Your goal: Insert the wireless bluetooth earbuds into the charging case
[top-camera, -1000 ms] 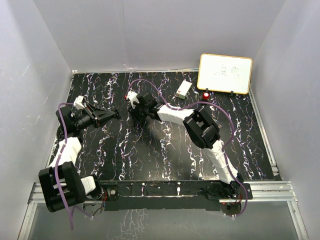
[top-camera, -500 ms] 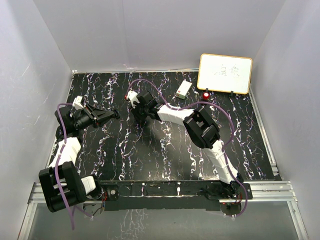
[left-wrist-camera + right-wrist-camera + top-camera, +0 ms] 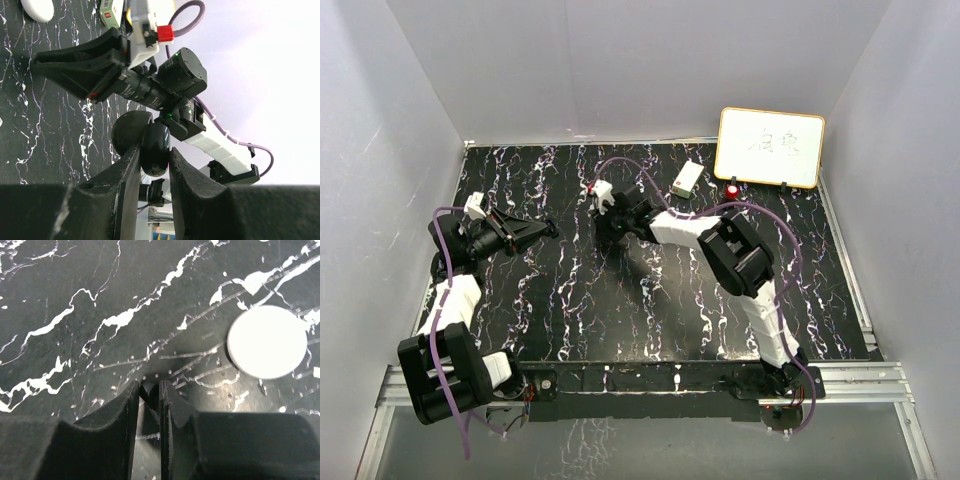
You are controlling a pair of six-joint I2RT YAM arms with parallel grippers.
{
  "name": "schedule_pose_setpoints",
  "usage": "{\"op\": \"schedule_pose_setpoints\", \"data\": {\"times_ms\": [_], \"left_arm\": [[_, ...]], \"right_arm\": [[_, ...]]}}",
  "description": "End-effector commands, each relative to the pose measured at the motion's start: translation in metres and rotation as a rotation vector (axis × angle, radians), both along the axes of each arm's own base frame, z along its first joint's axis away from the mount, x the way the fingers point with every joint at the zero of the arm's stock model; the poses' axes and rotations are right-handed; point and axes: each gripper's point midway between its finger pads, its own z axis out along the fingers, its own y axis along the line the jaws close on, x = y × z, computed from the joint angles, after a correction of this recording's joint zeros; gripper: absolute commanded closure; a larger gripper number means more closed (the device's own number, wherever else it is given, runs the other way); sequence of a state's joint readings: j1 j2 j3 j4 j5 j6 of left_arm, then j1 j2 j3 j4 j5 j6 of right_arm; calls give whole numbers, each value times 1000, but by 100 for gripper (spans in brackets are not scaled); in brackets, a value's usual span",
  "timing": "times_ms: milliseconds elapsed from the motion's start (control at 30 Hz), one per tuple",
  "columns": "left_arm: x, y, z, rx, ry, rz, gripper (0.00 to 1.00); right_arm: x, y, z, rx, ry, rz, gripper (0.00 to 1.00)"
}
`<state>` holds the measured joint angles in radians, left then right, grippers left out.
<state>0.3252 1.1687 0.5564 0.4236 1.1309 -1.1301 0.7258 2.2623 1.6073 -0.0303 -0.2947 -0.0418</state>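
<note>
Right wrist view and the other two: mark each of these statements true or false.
1. The left gripper clamps a black round puck. True.
2. The right gripper is wide open. False: its fingers are nearly together, with a small dark piece between them.
3. A white round puck lies on the table, off to the right of the right gripper's fingers. True.
4. The whiteboard stands at the near left corner. False: it stands at the far right corner.
</note>
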Motion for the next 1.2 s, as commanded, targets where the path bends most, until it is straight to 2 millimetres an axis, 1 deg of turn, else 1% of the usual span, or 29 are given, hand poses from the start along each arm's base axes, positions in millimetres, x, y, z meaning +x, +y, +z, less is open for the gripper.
{"op": "schedule_pose_setpoints", "data": {"times_ms": [0,33,67,100,133,300,367,400,433,500,633,800,867,900,933,1067,1167], "left_arm": [[-4,-1,12,-13,-21,-26,100],[-4,-1,12,-12,-21,-24,100],[-4,-1,12,-13,-21,-25,100],[-4,-1,12,-12,-21,-24,100],[-4,-2,12,-12,-23,-27,100],[-4,-10,14,-23,-25,-58,100],[-4,-18,16,-32,-28,-83,100],[-4,-22,16,-37,-30,-96,100],[-4,-28,17,-42,-30,-112,100],[-3,-39,17,-50,-32,-142,100],[-2,-63,18,-55,-37,-208,100],[0,-89,20,-69,-44,-281,100],[0,-99,22,-79,-47,-310,100],[-1,-104,26,-83,-64,-323,100],[1,-110,23,-90,-54,-337,100],[1,-129,24,-99,-71,-383,100],[1,-140,23,-96,-83,-408,100]], "right_arm": [[15,-4,95,266,-69,-17,89],[13,-9,100,288,-70,-20,89],[14,-12,114,319,-92,-22,89],[10,-17,119,336,-101,-24,89],[8,-21,128,363,-118,-27,90],[-9,-45,181,520,-211,-39,92],[-17,-56,203,580,-254,-40,93],[-20,-61,207,597,-265,-44,93],[-25,-68,226,629,-302,-44,94],[-32,-78,241,656,-339,-49,94],[-43,-97,261,674,-389,-64,96],[-66,-121,288,730,-472,-74,97],[-74,-128,291,752,-485,-75,97],[-77,-130,292,762,-488,-73,98],[-81,-132,294,771,-489,-73,98],[-93,-142,297,825,-489,-80,99],[-98,-149,300,869,-473,-95,99]]}}
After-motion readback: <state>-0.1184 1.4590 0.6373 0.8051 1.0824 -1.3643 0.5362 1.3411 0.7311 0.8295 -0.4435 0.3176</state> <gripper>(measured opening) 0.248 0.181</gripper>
